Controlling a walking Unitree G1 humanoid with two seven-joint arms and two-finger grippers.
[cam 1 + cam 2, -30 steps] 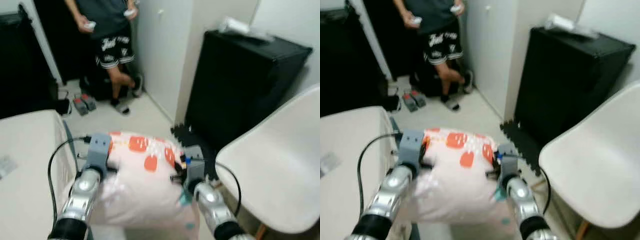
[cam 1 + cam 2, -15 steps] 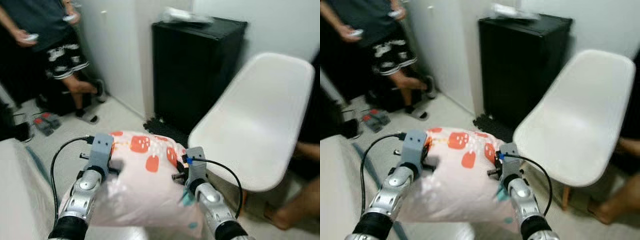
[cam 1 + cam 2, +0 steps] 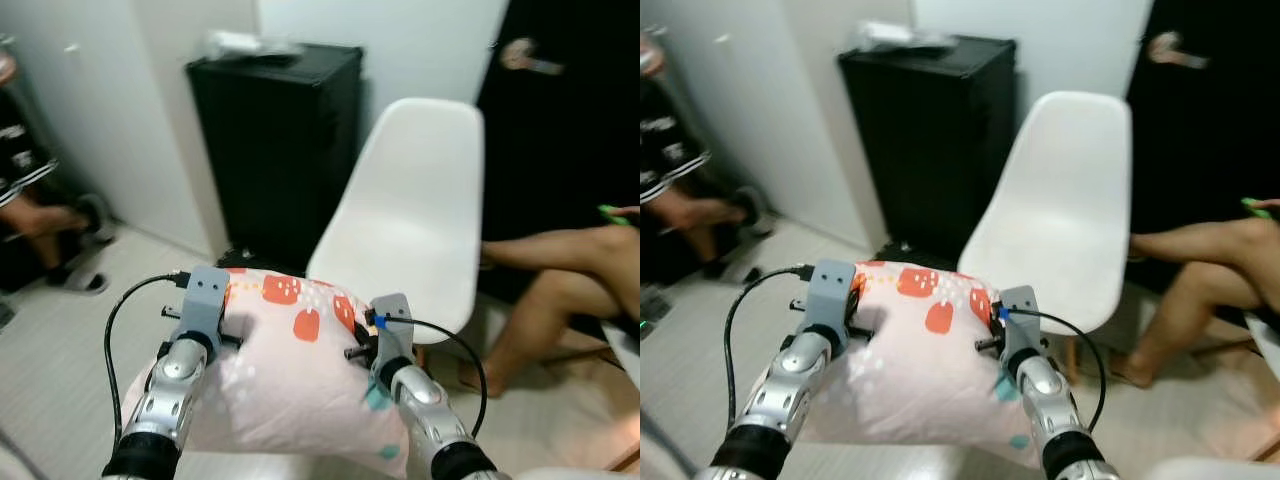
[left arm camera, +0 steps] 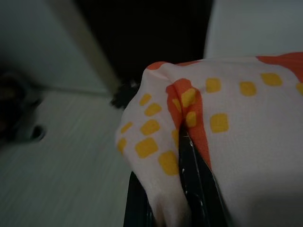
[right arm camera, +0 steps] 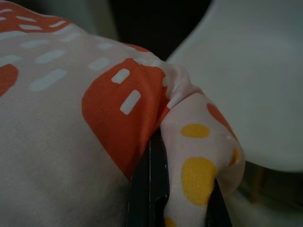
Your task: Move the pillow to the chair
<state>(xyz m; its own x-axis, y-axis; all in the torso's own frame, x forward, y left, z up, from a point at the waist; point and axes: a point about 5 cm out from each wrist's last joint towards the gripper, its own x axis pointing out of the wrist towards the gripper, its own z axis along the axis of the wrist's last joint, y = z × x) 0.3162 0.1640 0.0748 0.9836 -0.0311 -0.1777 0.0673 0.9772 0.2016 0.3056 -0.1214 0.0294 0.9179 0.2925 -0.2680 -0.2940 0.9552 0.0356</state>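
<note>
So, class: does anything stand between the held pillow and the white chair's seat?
Nothing visible does. The pillow, held by both pincers, hangs just in front of the white chair; the person's legs are off to its right.

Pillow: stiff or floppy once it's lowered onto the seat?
Probably floppy: the pillow bunches where the left gripper and right gripper pinch its corners. Likely light, since corner pinches carry it. It may drape or slide on the chair.
</note>
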